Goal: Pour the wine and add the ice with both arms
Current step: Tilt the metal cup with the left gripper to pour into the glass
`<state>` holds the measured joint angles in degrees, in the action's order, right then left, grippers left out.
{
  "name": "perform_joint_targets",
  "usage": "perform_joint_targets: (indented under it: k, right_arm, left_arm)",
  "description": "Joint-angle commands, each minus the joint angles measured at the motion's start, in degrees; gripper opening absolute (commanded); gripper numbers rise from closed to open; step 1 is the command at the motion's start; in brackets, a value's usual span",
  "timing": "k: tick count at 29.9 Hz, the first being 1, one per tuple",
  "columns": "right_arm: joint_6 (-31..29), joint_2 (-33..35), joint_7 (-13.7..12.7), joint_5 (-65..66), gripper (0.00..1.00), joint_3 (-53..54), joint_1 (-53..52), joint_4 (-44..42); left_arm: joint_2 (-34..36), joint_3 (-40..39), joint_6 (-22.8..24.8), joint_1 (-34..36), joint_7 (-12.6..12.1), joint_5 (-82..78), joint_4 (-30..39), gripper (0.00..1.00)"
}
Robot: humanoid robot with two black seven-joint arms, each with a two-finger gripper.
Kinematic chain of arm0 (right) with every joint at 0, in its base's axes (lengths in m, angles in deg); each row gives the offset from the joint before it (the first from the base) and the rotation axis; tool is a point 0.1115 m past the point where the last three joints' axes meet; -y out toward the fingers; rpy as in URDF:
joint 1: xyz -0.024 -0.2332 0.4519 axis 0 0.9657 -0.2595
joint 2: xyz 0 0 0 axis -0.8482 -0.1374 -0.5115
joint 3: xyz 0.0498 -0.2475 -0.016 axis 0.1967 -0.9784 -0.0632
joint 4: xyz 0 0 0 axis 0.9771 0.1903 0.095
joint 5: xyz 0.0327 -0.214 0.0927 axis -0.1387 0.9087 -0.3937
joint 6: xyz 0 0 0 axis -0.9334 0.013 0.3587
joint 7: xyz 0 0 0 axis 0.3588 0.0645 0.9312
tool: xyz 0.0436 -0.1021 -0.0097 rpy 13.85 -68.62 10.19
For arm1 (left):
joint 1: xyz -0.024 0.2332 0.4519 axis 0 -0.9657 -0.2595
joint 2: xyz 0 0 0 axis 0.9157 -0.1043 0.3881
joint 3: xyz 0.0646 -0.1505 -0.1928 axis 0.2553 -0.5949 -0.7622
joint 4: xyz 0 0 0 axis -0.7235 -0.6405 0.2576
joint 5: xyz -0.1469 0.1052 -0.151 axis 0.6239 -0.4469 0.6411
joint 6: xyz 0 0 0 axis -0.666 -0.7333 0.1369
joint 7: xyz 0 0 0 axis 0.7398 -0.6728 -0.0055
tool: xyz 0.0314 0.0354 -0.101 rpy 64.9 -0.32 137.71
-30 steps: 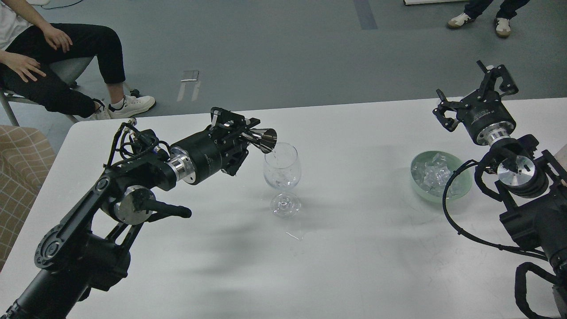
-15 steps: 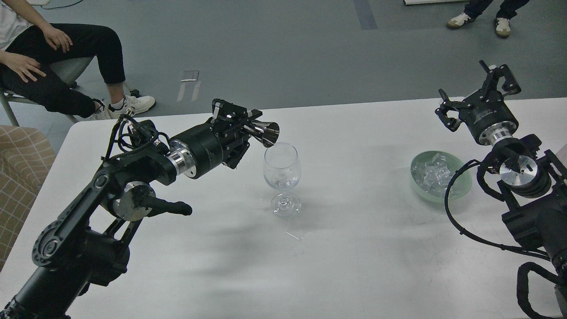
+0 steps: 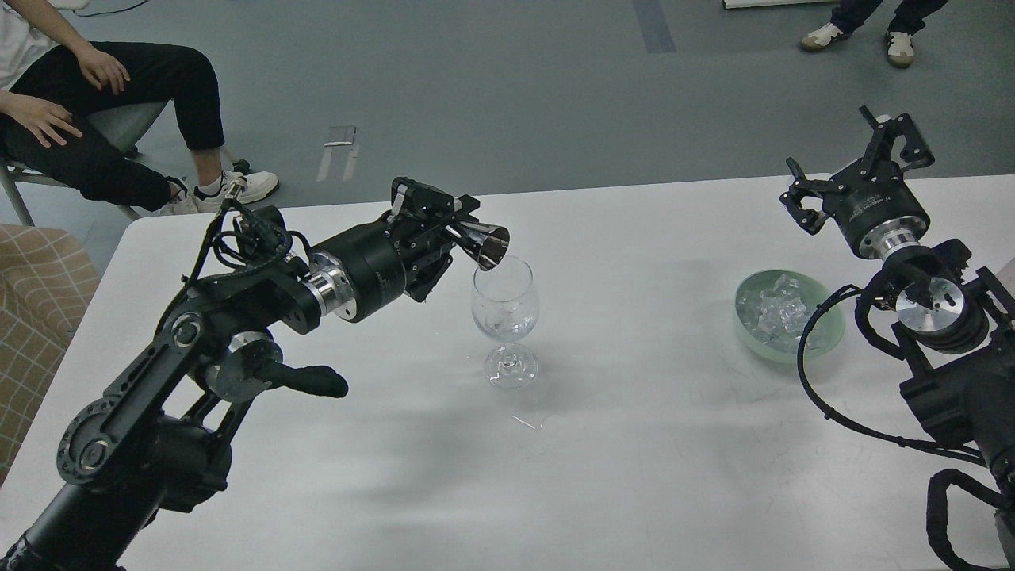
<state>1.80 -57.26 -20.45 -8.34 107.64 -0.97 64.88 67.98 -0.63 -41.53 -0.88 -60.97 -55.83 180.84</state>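
Note:
A clear wine glass [image 3: 505, 317] stands upright at the table's middle with a little clear content in its bowl. My left gripper [image 3: 452, 230] is shut on a shiny metal jigger [image 3: 485, 243], tipped on its side with its mouth over the glass's left rim. A pale green bowl [image 3: 825, 342] at the right holds the ice [image 3: 773, 311], several small clear cubes. My right gripper [image 3: 852, 166] is open and empty, raised behind and to the right of the bowl.
The white table [image 3: 634, 444] has a small wet spot [image 3: 527, 420] in front of the glass. A seated person [image 3: 103, 103] is beyond the table's far left corner, another person's feet [image 3: 860, 40] at the top right. A checked cushion [image 3: 36, 309] lies at the left edge.
My left gripper has moved slightly right and up with the jigger, its mouth now nearer over the glass. My right gripper has barely moved and stays open.

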Motion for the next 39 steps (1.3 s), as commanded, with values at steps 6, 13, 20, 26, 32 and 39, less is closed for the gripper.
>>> perform_joint_targets:
  k: [6, 13, 20, 26, 32, 39]
  right_arm:
    - [0.01, 0.04, 0.3, 0.0, 1.0, 0.0, 0.17, -0.06]
    - [-0.08, 0.04, 0.48, 0.0, 1.0, 0.08, 0.52, -0.06]
    - [-0.08, 0.04, 0.74, 0.0, 1.0, 0.0, 0.61, -0.06]
    - [-0.08, 0.04, 0.74, 0.0, 1.0, 0.08, 0.52, -0.06]
    - [-0.08, 0.04, 0.74, 0.0, 1.0, 0.26, 0.52, -0.06]
    - [-0.08, 0.13, 0.74, 0.0, 1.0, 0.26, 0.52, -0.06]
  left_arm:
    - [-0.19, 0.09, 0.19, 0.12, 0.0, -3.95, 0.0, 0.0]
    - [-0.19, 0.0, 1.41, 0.65, 0.0, -7.55, 0.35, 0.0]
    - [-0.28, 0.35, 2.03, 1.09, 0.0, -8.61, 1.94, 0.0]
    - [-0.02, 1.76, 2.03, 2.06, 0.0, -13.52, 1.94, 0.0]
    - [-0.02, 2.11, 2.03, 2.14, 0.0, -17.05, 1.85, 0.0]
    - [-0.01, 2.29, 2.03, 2.14, 0.0, -20.56, 1.85, 0.0]
